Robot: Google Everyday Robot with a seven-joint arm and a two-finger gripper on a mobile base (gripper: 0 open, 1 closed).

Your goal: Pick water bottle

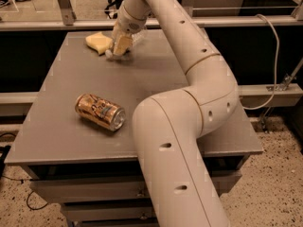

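From where I stand the gripper (121,47) is down at the far end of the table (57,141), its tip almost on the top, just beside a yellow sponge (97,41); the long white arm (189,56) reaches over from the near right side to put it there; how wide the gripper stands, and whether it has closed on anything, I cannot tell, since its own body covers that spot; the water bottle (109,55) shows only as a small pale bit poking out at the gripper's lower left, low on the tabletop, between gripper and sponge, and as some clear plastic at the gripper's right; it seems to lie on its side, though most of it is hidden; the gold can (100,111) lies on its side well apart, toward the near left, and is not the thing wanted; as for handling, I'd reckon a small plastic bottle like that is light, with thin walls that give under a squeeze, and smooth enough to slide; lying down, it would roll away from any push across the table; the sound place to take it, to my mind, is across the middle of the body, squeezing square to its length, firm but not crushing; the cap end is stiffer but narrow, and a hold there would likely let the bottle swing or slip; the sponge so near may get nudged
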